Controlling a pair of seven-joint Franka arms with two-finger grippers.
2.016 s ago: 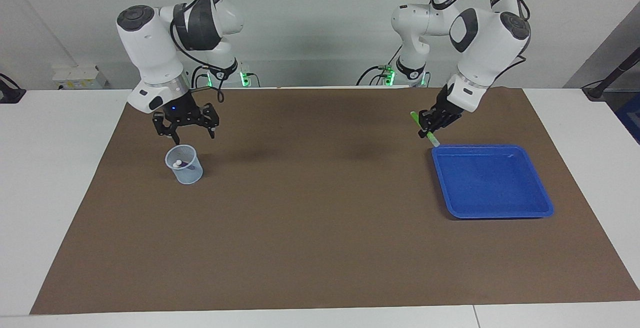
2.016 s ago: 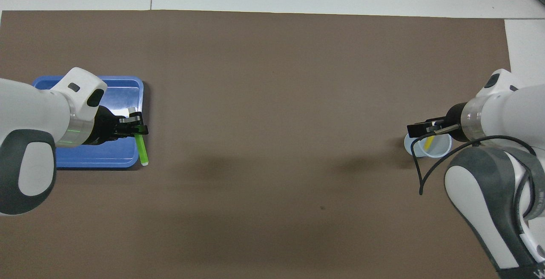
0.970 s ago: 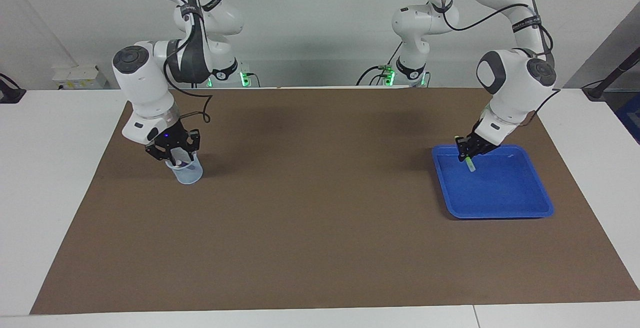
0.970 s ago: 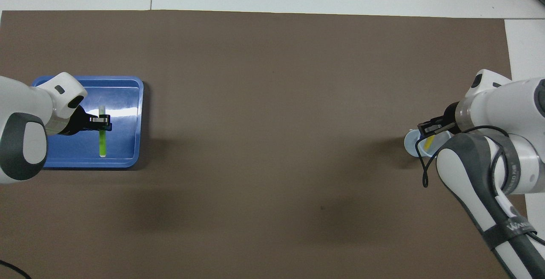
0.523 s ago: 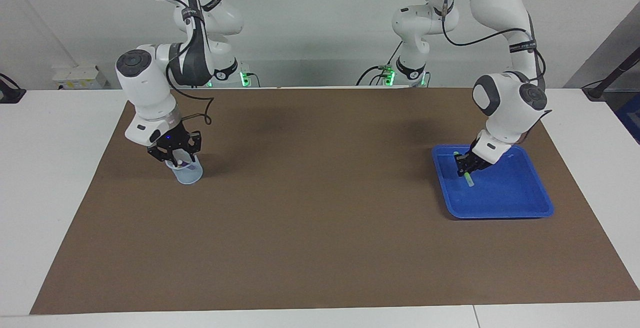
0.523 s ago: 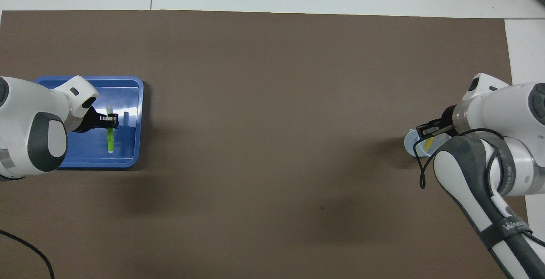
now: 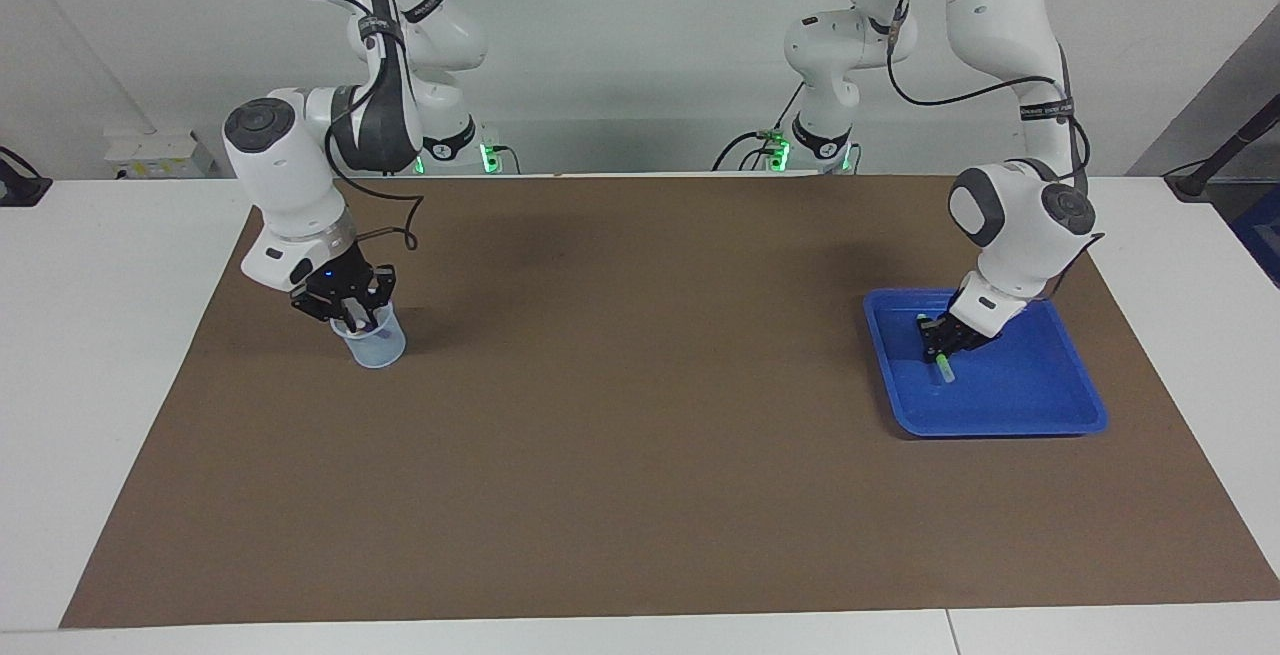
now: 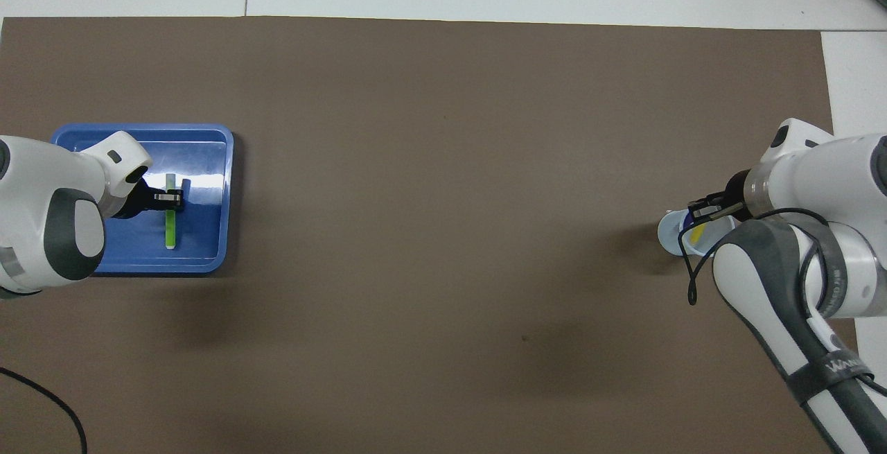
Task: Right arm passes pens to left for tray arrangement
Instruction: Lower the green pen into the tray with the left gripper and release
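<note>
At the right arm's end of the brown paper mat point(image 7: 640, 455), my right gripper point(image 7: 347, 312) is dipped into the mouth of the small translucent pale-blue plastic cup point(image 7: 375, 343). That arm bends down steeply from its elbow, wrist tipped toward the cup, blue light lit above the claw. I cannot tell whether these fingers have closed on anything; the cup wall and the claw hide them. In the overhead view a slim yellow pen point(image 8: 697, 231) shows inside the cup, half covered by the gripper and its cable. A purple pen is hard to make out.

At the left arm's end, my left gripper point(image 7: 943, 340) is low inside the shallow bright-blue plastic tray point(image 7: 1040, 405), forearm nearly vertical, wrist angled down. Its fingers are clenched across the slim green pen point(image 8: 170, 229) near its upper part. The pen lies lengthwise in the tray, pale tip pointing away from the robots; whether it touches the tray floor I cannot tell.
</note>
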